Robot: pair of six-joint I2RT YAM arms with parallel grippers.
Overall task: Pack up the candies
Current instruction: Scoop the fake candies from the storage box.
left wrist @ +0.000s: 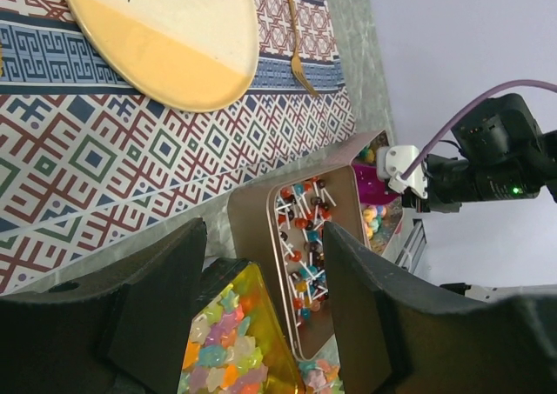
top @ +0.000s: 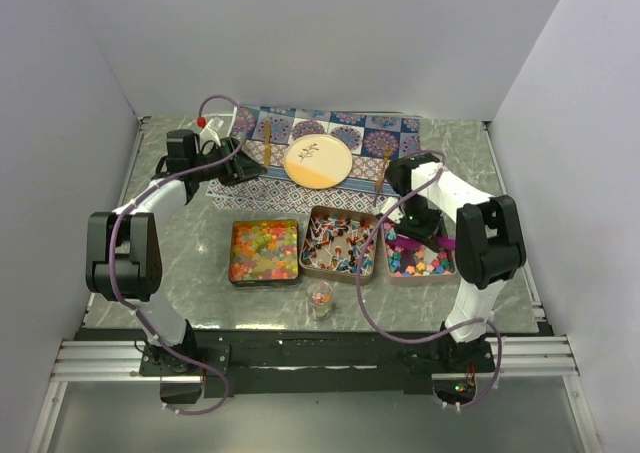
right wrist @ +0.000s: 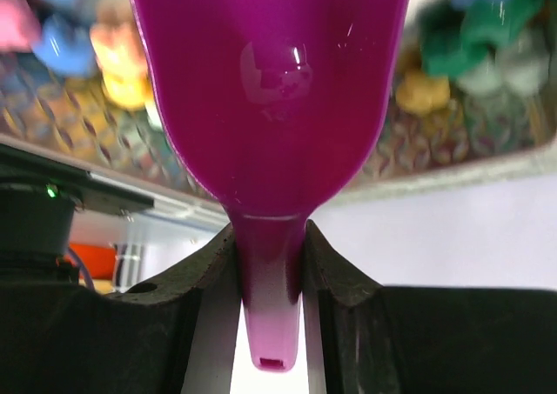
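The candies lie in three open tins: orange-yellow-red gummies (top: 265, 252) on the left, red, blue and dark lollipops on white sticks in the middle and pastel star pieces (top: 420, 261) on the right. A small clear cup (top: 320, 298) in front of the tins holds a few candies. My right gripper (top: 428, 233) hangs over the right tin, shut on the handle of the purple scoop (right wrist: 270, 90), whose bowl is just above the blurred pastel candies (right wrist: 426, 90). My left gripper (left wrist: 261, 272) is open and holds nothing. It is raised over the patterned mat (top: 250, 163) at the back left.
A cream and orange plate (top: 318, 161) sits on the patterned mat, with a gold fork (left wrist: 300, 55) beside it. Grey marble tabletop (top: 190, 273) lies left of the tins. White walls close in both sides and the back.
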